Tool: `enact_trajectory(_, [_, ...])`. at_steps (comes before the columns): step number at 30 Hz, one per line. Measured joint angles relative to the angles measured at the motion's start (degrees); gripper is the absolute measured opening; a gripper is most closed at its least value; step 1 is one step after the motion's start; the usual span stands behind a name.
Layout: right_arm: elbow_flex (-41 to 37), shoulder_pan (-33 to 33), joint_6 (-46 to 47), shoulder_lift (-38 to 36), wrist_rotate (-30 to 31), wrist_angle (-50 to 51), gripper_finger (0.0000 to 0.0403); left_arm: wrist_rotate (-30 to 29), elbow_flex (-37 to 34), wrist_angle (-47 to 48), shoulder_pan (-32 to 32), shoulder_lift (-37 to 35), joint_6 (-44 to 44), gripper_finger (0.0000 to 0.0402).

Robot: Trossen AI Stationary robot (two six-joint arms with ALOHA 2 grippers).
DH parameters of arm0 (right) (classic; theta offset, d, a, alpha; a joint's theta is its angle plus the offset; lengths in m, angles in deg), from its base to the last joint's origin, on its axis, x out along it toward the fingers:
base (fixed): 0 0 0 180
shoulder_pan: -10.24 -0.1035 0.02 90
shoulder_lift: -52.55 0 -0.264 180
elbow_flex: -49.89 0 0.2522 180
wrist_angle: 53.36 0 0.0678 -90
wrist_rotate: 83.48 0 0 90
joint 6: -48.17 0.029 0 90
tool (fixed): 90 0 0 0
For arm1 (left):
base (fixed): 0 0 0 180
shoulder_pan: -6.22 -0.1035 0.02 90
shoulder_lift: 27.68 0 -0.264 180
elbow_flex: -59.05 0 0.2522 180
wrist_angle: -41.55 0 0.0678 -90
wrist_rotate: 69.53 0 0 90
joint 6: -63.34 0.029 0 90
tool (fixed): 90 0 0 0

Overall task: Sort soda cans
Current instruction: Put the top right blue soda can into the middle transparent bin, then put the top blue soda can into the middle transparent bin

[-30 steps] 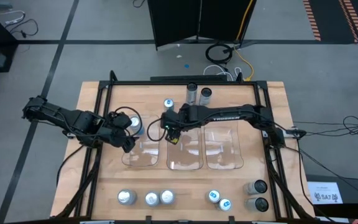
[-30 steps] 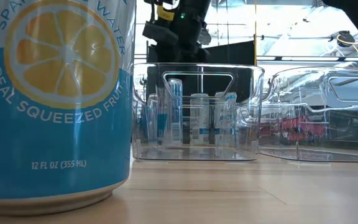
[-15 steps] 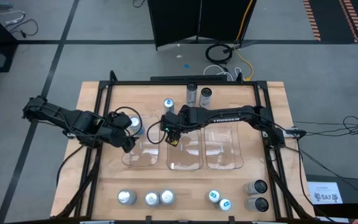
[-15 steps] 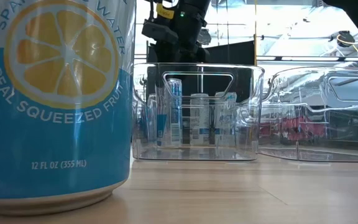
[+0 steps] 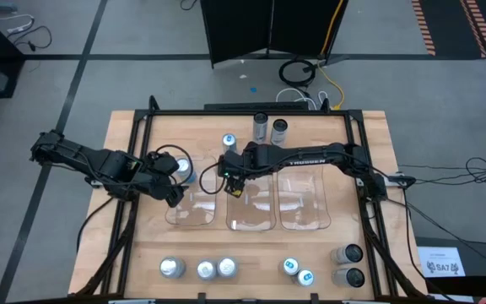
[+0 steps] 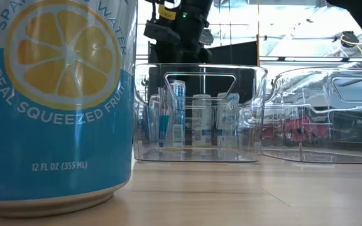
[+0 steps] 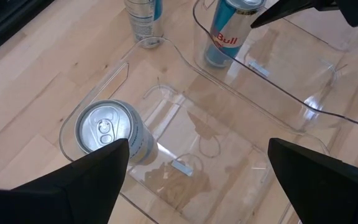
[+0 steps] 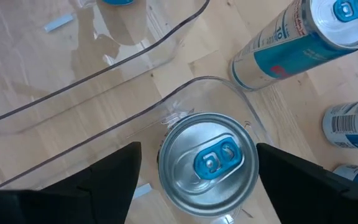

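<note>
From my feed, a lemon can (image 6: 55, 100) fills the near table edge. Right gripper (image 5: 233, 179) hangs over the middle bin (image 5: 251, 221), fingers parted around, not gripping, the blue-top can (image 8: 209, 163) at the bin's 11 o'clock corner; lifting off-centre could tip it. Left gripper (image 5: 174, 187) wide open, empty, above the silver can (image 7: 109, 132).

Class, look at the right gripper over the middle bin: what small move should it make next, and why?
Probably lift straight up. The right gripper straddles the blue-tabbed can standing inside the middle bin, its fingers spread apart on either side of it, so the can looks delivered.
</note>
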Motion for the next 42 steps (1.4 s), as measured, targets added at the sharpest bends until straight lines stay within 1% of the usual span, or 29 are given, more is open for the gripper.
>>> enact_trajectory(6, [0.0, 0.0, -0.2, -1.3, -0.1, 0.3, 0.0309, 0.0, 0.0, 0.0, 0.0, 0.0, 0.0, 0.0393])
enact_trajectory(14, [0.0, 0.1, 0.0, -5.9, 0.1, 0.2, 0.0309, 0.0, 0.0, -0.4, 0.0, 0.0, 0.0, 0.0393])
enact_trajectory(16, [0.0, 0.2, 0.5, -6.7, 1.4, -0.1, 0.0309, 0.0, 0.0, -0.4, 0.0, 0.0, 0.0, 0.0393])
enact_trajectory(18, [0.0, 0.4, 0.2, -7.0, 4.3, -0.6, 0.0309, 0.0, 0.0, -0.8, 0.0, 0.0, 0.0, 0.0393])
enact_trajectory(20, [0.0, 0.9, -0.3, -6.9, 5.2, -1.3, 0.0309, 0.0, 0.0, -1.4, 0.0, 0.0, 0.0, 0.0393])
enact_trajectory(23, [0.0, 2.2, 0.2, -6.8, 4.1, -3.2, 0.0309, 0.0, 0.0, -1.4, 0.0, 0.0, 0.0, 0.0393])
enact_trajectory(31, [0.0, 4.2, 1.0, -6.7, 3.9, -8.5, 0.0309, 0.0, 0.0, -1.4, 0.0, 0.1, 0.0, 0.0393])
enact_trajectory(36, [0.0, 5.8, 0.2, -6.7, -1.4, -10.9, 0.0309, 0.0, 0.0, -1.3, 0.0, 0.1, 0.0, 0.0393])
enact_trajectory(39, [0.0, 6.6, 0.3, -6.7, -1.8, -11.1, 0.031, -0.1, 0.0, -1.3, 0.0, 0.1, 0.1, 0.0393])
enact_trajectory(42, [0.0, 7.4, 0.5, -6.7, -1.6, -11.1, 0.032, -0.1, 0.0, -1.3, 0.0, 0.1, 0.2, 0.0393])
